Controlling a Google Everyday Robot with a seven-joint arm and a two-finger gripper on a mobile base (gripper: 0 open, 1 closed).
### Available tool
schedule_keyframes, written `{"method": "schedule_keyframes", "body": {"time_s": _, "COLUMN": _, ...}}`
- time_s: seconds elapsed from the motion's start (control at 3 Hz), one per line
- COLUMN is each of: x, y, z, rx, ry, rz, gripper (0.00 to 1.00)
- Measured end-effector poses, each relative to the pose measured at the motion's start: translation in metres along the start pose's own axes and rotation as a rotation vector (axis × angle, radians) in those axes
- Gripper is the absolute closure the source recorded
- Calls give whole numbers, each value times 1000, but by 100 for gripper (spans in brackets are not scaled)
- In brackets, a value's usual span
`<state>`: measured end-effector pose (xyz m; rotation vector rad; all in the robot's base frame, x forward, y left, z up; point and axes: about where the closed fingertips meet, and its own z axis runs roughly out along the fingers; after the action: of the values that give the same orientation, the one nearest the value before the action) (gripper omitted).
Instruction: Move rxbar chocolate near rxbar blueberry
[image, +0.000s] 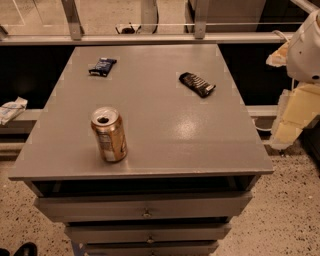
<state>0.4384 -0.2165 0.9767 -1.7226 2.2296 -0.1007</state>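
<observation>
The rxbar chocolate (197, 84), a flat bar in a black wrapper with pale lettering, lies on the grey table top (165, 135) at the right rear. The rxbar blueberry (102, 66), a flat bar in a dark blue wrapper with white markings, lies at the left rear of the same top. The two bars are well apart. My gripper (294, 116), pale cream under a white arm housing, hangs off the table's right edge, to the right of the chocolate bar and away from it. It holds nothing that I can see.
An opened gold soda can (108, 134) stands upright at the front left of the table. The table has drawers (146, 207) below its front edge. A rail and glass partition (150, 35) run behind it. A white packet (12, 109) lies on a low ledge at the left.
</observation>
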Motion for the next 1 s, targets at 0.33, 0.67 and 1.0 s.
{"method": "schedule_keyframes", "body": {"time_s": 0.33, "x": 0, "y": 0, "z": 0, "rx": 4, "ry": -2, "rz": 0, "gripper": 0}}
{"method": "schedule_keyframes", "body": {"time_s": 0.67, "x": -7, "y": -22, "z": 18, "rx": 17, "ry": -58, "rz": 23, "gripper": 0}}
{"method": "schedule_keyframes", "body": {"time_s": 1.0, "x": -27, "y": -62, "z": 59, "rx": 33, "ry": -163, "rz": 68, "gripper": 0}}
